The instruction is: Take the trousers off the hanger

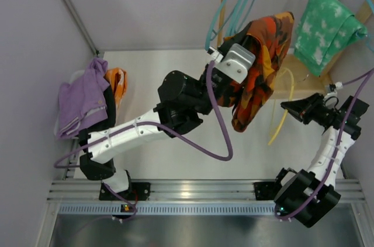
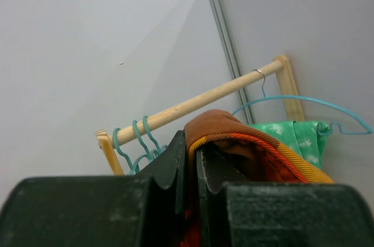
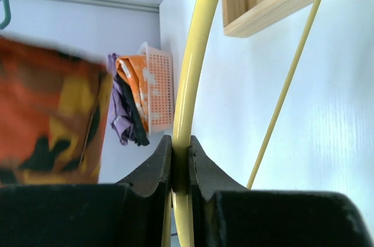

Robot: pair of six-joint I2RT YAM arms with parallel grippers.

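Left wrist: left gripper clamped on soft, likely limp orange-red-brown patterned cloth trousers, best held at this bunched fold between its jaws; right gripper pinches thin yellow hanger.

Table: white, plain.
Basket: on table, left side; holds purple trousers and orange cloth.
Wooden rack: on table, well right of basket.

No lettering, brand or number is showing legibly in any view. The patterned trousers, green trousers and yellow hanger are bearing no readable marks.
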